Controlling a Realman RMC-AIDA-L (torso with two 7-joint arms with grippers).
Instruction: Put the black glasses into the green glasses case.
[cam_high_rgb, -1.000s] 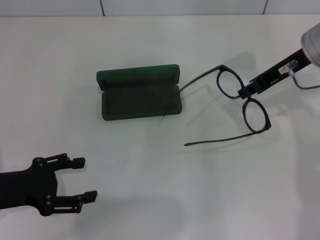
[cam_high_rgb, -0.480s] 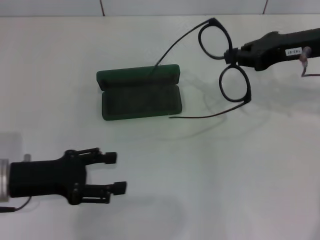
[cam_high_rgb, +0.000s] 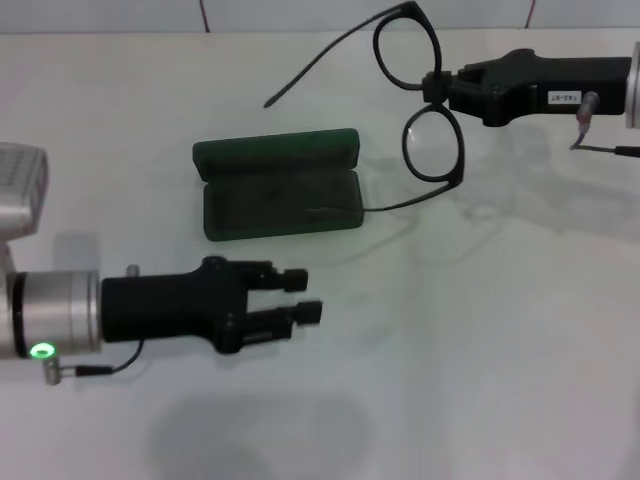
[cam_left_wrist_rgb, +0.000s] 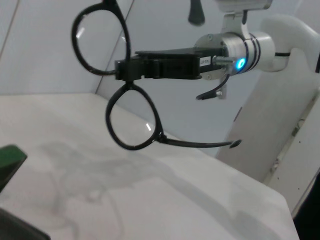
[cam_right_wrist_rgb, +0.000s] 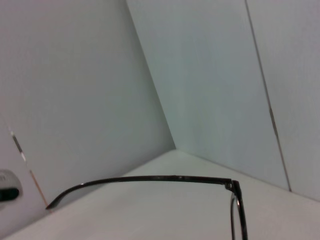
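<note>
Writing: a small white label with dark characters sits on the right arm's black housing, too small to read; no lettering can be made out on the case.
Case (cam_high_rgb: 278, 186): dark green, hinged, lying open on the white bench (cam_high_rgb: 480, 340) a little toward the far edge and left of centre (lid tipped back toward the far edge, dark lining facing up).
Case contents: nothing lies inside; only the tip of one temple arm hangs over the tray's right end.
Glasses (cam_high_rgb: 432, 145): black frame, clear oval lenses, held in the air off the bench, right of the case and nearer the far edge; lenses stacked one beyond the other, both temple arms spread and pointing toward the case.
Right gripper (cam_high_rgb: 437, 88): clenched on the bridge of the glasses, the arm reaching in from the right edge (the left wrist view shows the pinch plainly (cam_left_wrist_rgb: 125, 69)).
Left gripper (cam_high_rgb: 300, 295): released, fingers parted and holding nothing, hovering near the case's front side, near the middle of the bench.
</note>
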